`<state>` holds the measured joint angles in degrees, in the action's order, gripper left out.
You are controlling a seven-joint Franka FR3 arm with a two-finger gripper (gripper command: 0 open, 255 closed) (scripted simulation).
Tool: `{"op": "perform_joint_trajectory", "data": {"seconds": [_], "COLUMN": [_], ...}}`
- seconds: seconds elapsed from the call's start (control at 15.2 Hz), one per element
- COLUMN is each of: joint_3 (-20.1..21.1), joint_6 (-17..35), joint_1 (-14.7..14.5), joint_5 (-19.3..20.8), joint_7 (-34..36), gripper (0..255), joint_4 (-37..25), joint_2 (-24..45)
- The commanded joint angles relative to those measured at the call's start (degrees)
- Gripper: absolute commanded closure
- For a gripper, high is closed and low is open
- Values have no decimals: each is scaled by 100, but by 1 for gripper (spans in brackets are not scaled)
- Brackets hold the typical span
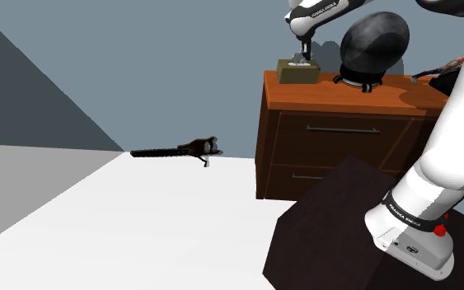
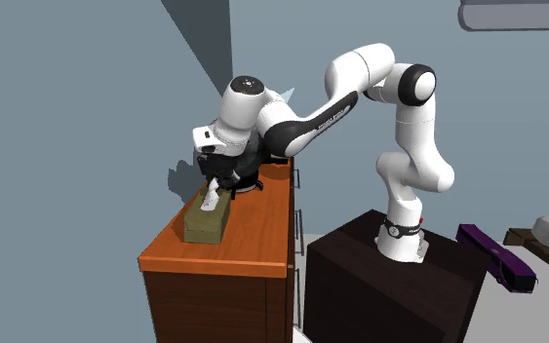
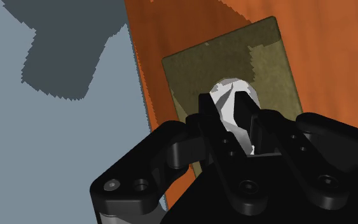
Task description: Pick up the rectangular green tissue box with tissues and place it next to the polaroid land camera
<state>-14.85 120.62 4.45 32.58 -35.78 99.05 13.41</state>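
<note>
An olive-green tissue box (image 1: 297,72) (image 2: 207,219) (image 3: 266,70) lies flat on the orange-brown dresser top (image 1: 345,95) (image 2: 257,244), near the end farthest from the stand. A white tissue (image 3: 225,89) sticks up from its middle. My gripper (image 1: 306,59) (image 2: 210,195) (image 3: 227,107) points down onto the box, and its black fingers (image 3: 209,111) clasp the tissue between them. A dark rounded object on a black base (image 1: 374,45) (image 2: 248,183) stands on the dresser just behind the box, partly hidden by my hand in the second exterior view.
The dresser has drawers with metal handles (image 1: 341,129). My dark stand (image 1: 337,222) (image 2: 389,283) is beside it. A long dark object (image 1: 180,150) lies on the white floor by the wall. A purple object (image 2: 496,255) rests beyond the stand. A dark reddish item (image 1: 436,74) sits farther along the dresser top.
</note>
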Motion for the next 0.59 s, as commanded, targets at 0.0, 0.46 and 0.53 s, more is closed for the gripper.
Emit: {"op": "perform_joint_trajectory", "data": {"seconds": [0.0,0.46,0.53], "joint_3": [7,19,22], "joint_6": [1,-247,-307], "joint_1": [-4,-14,-16], "joint_5": [-7,-70,-84], "joint_7": [4,-143,-179], "gripper": [255,255,255], "joint_4": [22,-197,-252], "joint_2": [12,-49,-62]}}
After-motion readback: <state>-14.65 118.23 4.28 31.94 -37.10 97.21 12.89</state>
